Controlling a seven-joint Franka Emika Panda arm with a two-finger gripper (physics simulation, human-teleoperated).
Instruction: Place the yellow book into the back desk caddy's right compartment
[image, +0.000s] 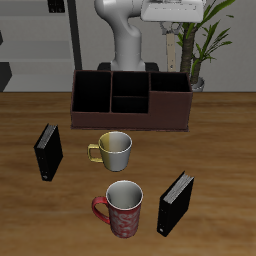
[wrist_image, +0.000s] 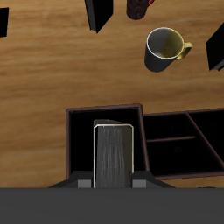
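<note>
In the wrist view my gripper (wrist_image: 112, 182) is shut on the yellow book (wrist_image: 112, 154), a thin greyish-tan hardback held upright between the fingers. The book hangs above the back desk caddy (wrist_image: 68, 140), over its left compartment, the wide section with reddish-brown walls. In the exterior view the gripper (image: 172, 16) is high above the caddy (image: 130, 112), over the end with the wide compartment (image: 170, 95). I can make out the book in that view.
Two black books stand on the table, one (image: 48, 152) in front of the caddy's other end and one (image: 176, 204) near the front edge. A cream mug (image: 114, 150) and a red patterned mug (image: 124, 208) stand between them. A potted plant (image: 200, 45) stands behind the caddy.
</note>
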